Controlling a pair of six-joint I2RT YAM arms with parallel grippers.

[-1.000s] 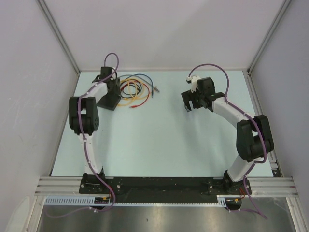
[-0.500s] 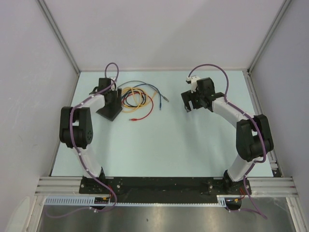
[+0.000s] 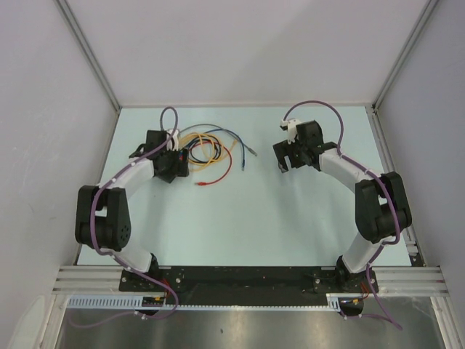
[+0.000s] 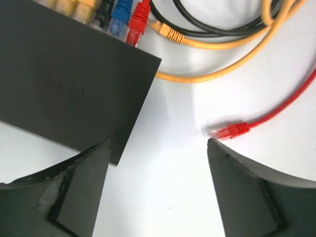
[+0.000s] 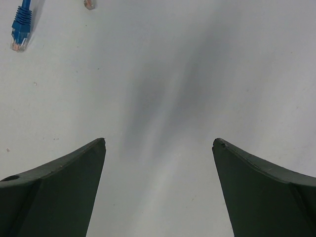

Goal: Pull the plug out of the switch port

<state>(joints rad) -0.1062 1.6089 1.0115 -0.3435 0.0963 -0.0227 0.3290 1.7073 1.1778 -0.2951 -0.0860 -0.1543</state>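
Left gripper [image 4: 158, 143] gapes wide, empty, by the flat matte-black switch [image 4: 64, 79], tabletop's far-left; I'd pinch the stiff red plug [image 4: 139, 19] at its boot.

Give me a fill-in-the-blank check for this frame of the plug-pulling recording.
1. The unplugged connector nearest the left gripper is ___.
2. The switch has a ___ casing.
3. The right gripper is ___, holding nothing.
4. The cable end at the right wrist view's left edge is ___.
Missing: red; black; open; blue.
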